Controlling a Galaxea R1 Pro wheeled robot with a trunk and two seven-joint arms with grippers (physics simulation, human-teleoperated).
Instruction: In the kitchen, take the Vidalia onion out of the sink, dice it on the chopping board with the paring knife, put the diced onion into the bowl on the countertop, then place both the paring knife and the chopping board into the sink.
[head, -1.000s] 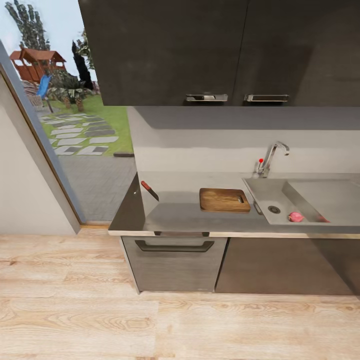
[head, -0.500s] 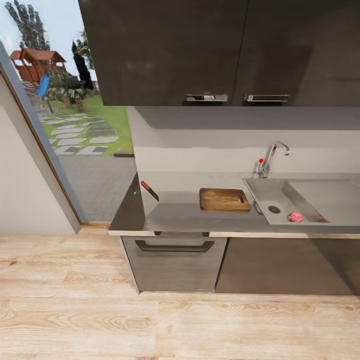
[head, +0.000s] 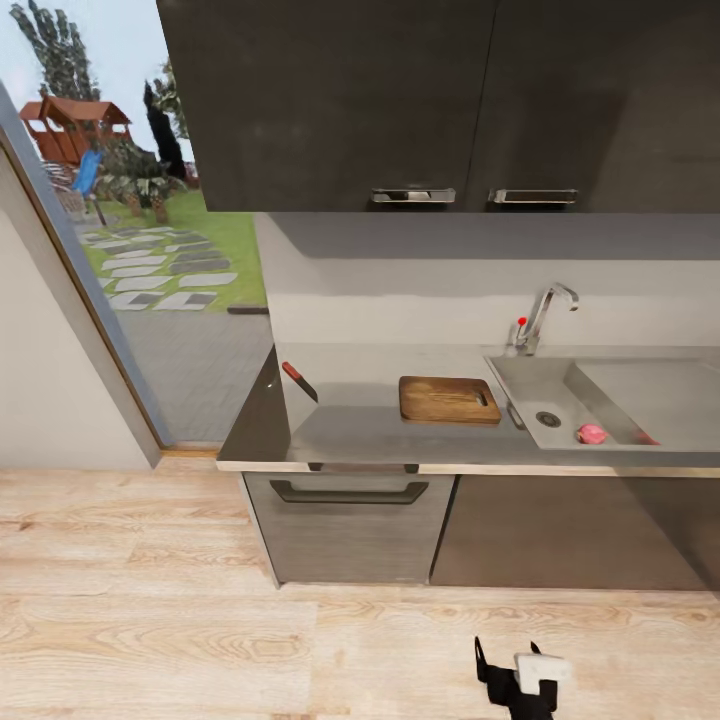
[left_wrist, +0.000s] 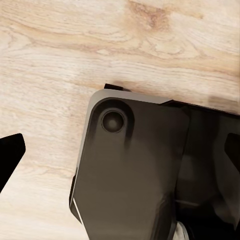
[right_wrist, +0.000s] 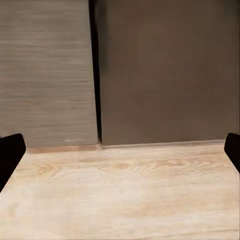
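Nearest, low in the head view, the right end effector (head: 507, 655) rises over the pale wood floor (head: 150, 620), its two dark fingers spread apart with nothing between them. In the right wrist view those fingertips (right_wrist: 10, 152) sit wide at either edge, facing the dark cabinet fronts (right_wrist: 165, 70). In the left wrist view the left end effector (left_wrist: 120, 155) shows a dark fingertip at each edge, spread apart over the robot's dark base (left_wrist: 135, 175).

Beyond the floor, the grey tabletop (head: 350, 425) carries the paring knife (head: 298, 381) near its left end and the chopping board (head: 449, 399) just left of the sink (head: 640, 400). The Vidalia onion (head: 591, 434) lies in the basin, right of the drain. The chrome tap (head: 545, 312) stands behind, under the dark upper cabinets (head: 440, 100).
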